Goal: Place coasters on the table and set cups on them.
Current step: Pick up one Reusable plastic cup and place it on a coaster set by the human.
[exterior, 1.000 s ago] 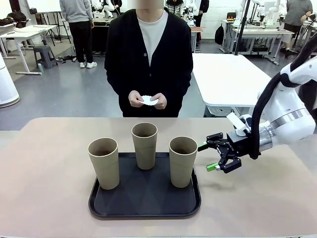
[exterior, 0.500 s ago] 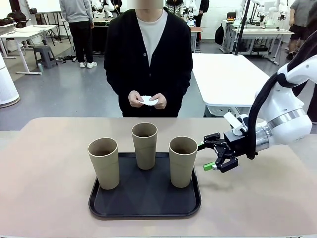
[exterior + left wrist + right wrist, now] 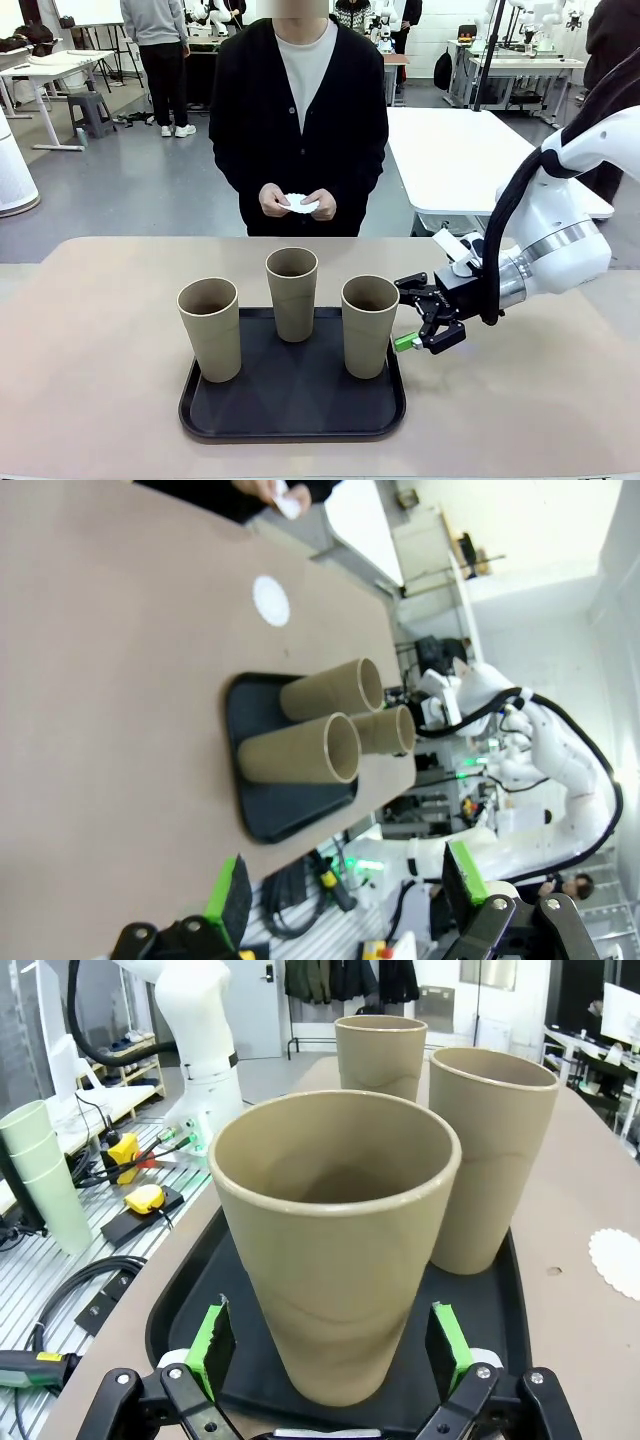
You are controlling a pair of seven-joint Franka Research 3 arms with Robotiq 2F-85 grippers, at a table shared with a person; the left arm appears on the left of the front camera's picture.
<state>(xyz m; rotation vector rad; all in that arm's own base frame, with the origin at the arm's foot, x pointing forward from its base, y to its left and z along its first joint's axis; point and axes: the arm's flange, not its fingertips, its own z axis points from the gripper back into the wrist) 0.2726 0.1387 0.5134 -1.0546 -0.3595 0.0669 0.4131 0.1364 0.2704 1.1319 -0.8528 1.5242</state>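
Three tan cups stand on a black tray (image 3: 290,415) on the beige table (image 3: 90,330): left (image 3: 211,328), middle (image 3: 292,292) and right (image 3: 369,325). My right gripper (image 3: 406,312) is open at the right cup's side. In the right wrist view its fingers (image 3: 212,1335) flank that cup (image 3: 335,1240) low down, with small gaps on both sides. One white coaster (image 3: 271,600) lies on the table beyond the tray, and its edge (image 3: 620,1260) shows on the right in the right wrist view. The person holds more coasters (image 3: 300,203) in both hands. My left gripper (image 3: 348,888) hangs open, away from the tray.
The tray (image 3: 190,1290) has a raised rim around the cups. A white rectangular table (image 3: 470,150) stands behind the person's side. The other two cups (image 3: 495,1160) stand close behind the nearest one. Bare tabletop lies left and right of the tray.
My right gripper has moved left, from clear of the tray to the right cup's side, staying open. The cups and the person's hands have not moved.
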